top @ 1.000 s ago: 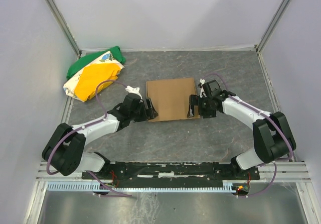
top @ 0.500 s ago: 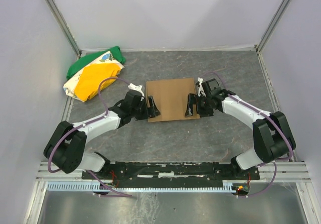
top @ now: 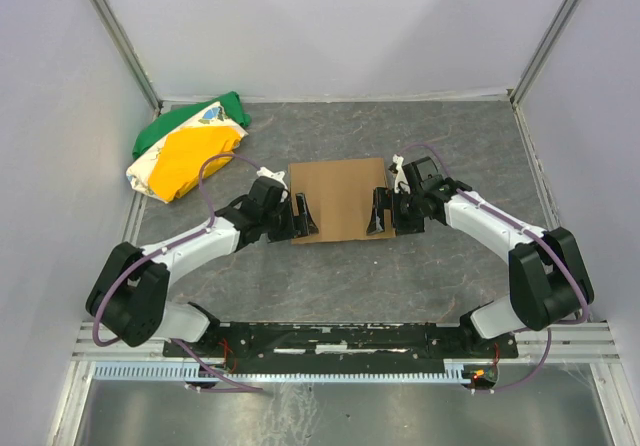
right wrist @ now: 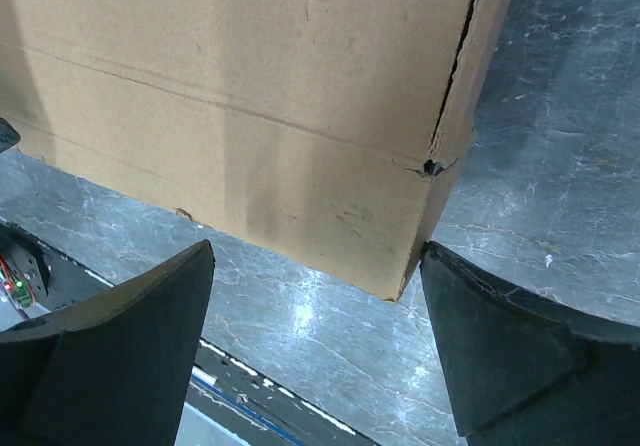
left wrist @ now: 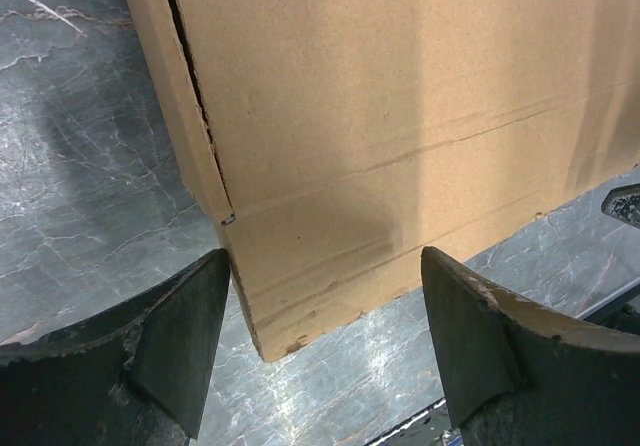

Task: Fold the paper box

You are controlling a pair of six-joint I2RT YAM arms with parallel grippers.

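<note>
Black, wedge-shaped fingers of the left end effector (top: pixel 303 216) stand wide apart around the near left corner of the paper box (top: pixel 340 199). Those of the right end effector (top: pixel 380 211) stand equally apart at the near right corner. Neither clamps anything.

We judge the box already closed into its compact form, so the step in hand is squaring or checking it. The next move calls for both end effectors either to press the near corners inward together or to withdraw without shifting the box.

The box rests mid-desk, between the two end effectors. It is matt brown corrugated cardboard, rectangular, with horizontal creases and an open seam at each near corner. The desk (top: pixel 450 266) is grey with a glossy, marbled look. Well beyond, at the far left, lies a soft green, yellow and white cloth bundle (top: pixel 188 148).
</note>
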